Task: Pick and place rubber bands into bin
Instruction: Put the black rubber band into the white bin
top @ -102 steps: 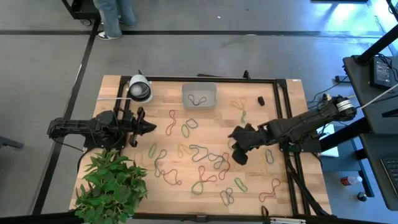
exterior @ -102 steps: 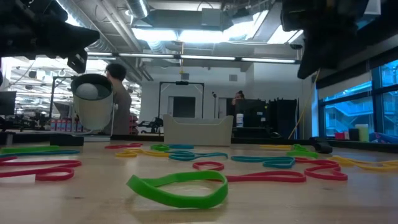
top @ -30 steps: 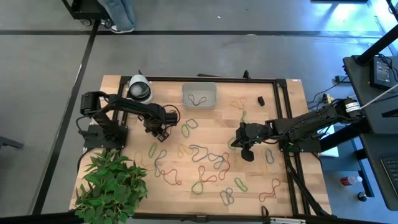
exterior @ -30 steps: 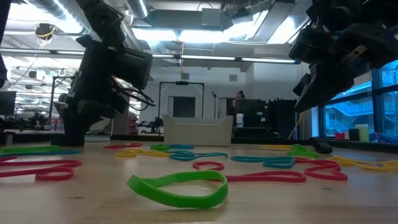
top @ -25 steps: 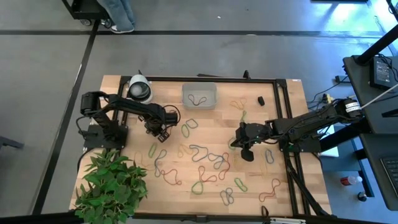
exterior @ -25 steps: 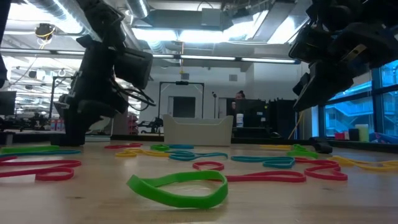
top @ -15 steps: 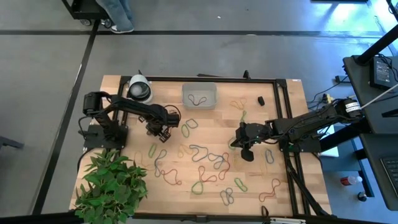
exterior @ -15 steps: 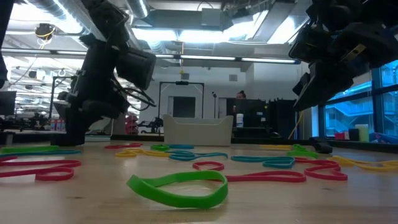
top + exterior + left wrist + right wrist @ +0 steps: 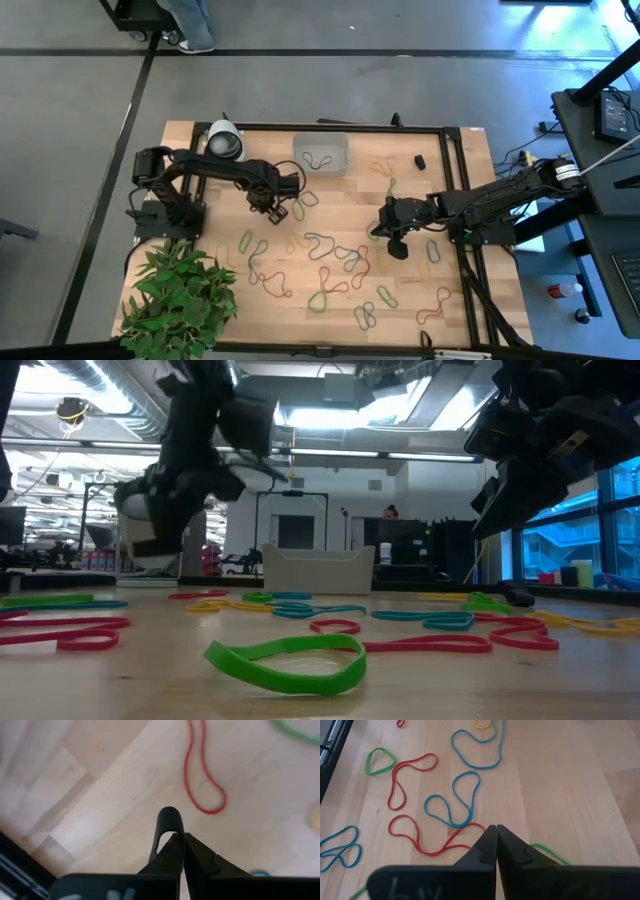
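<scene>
Many rubber bands (image 9: 330, 250) in red, blue, green and tan lie flat on the wooden table; a green one (image 9: 285, 665) is nearest in the low view. The translucent bin (image 9: 298, 150) stands at the far edge with one band (image 9: 320, 160) in it. My left gripper (image 9: 280, 203) hangs above the table left of the bin, near side, shut on nothing. My right gripper (image 9: 383, 228) hovers shut over the table's right half, above red and blue bands (image 9: 455, 805), touching nothing. My left gripper (image 9: 179, 837) holds nothing between its two shut fingers. A red band (image 9: 169, 815) lies past the fingertips, on the table.
A white lamp (image 9: 223, 143) stands at the far left corner, and a potted plant (image 9: 180, 300) covers the near left corner. A small black object (image 9: 420, 161) lies right of the bin. A black frame rail (image 9: 452, 200) borders the table.
My left gripper has come down toward the table and moved a little to the right, nearer the bin, staying shut. My right arm has come down a little and turned.
</scene>
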